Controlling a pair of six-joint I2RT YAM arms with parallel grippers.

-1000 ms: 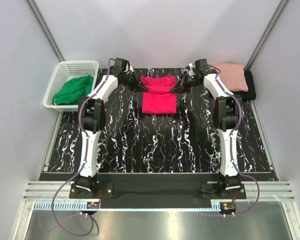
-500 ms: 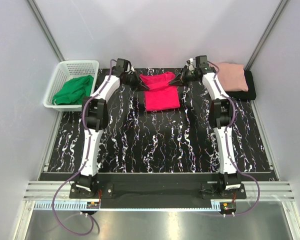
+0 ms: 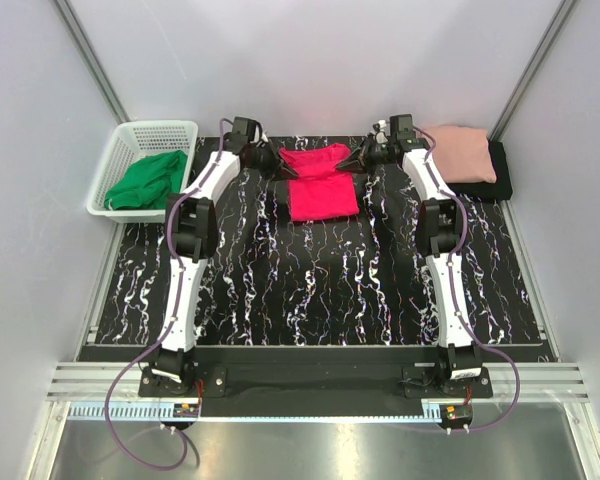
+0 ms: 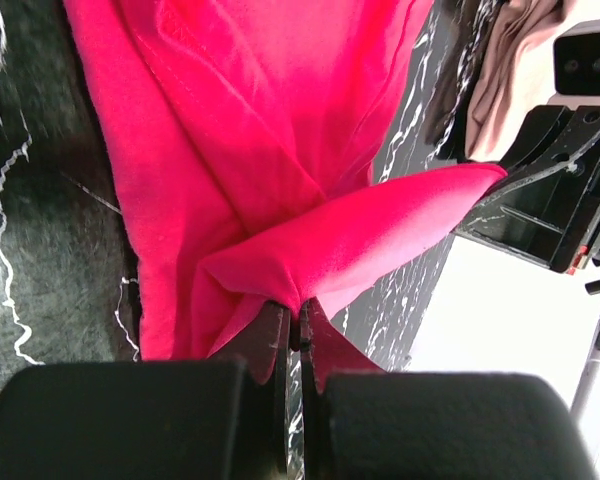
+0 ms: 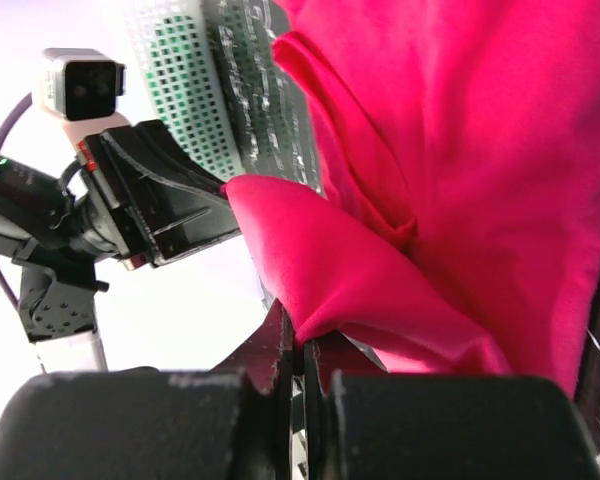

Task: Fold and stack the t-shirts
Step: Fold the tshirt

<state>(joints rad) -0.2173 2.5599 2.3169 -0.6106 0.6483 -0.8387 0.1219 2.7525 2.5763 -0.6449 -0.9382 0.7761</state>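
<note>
The crimson-pink t-shirt (image 3: 322, 190) lies partly folded at the back middle of the table, its far edge lifted between the two grippers. My left gripper (image 3: 277, 167) is shut on the shirt's left far corner (image 4: 280, 265). My right gripper (image 3: 356, 162) is shut on the right far corner (image 5: 320, 275). Each wrist view shows the cloth pinched between closed jaws, left gripper (image 4: 296, 322) and right gripper (image 5: 302, 345). A pale salmon-pink t-shirt (image 3: 466, 150) lies folded on top of a black t-shirt (image 3: 498, 172) at the back right.
A white mesh basket (image 3: 130, 145) at the back left holds a green garment (image 3: 147, 180). Grey walls close in behind and on both sides. The black marbled table (image 3: 310, 290) stretches toward the arm bases.
Both grippers have carried the shirt's lifted edge a little farther back and slightly down. The folded lower part has shifted slightly to the right.
</note>
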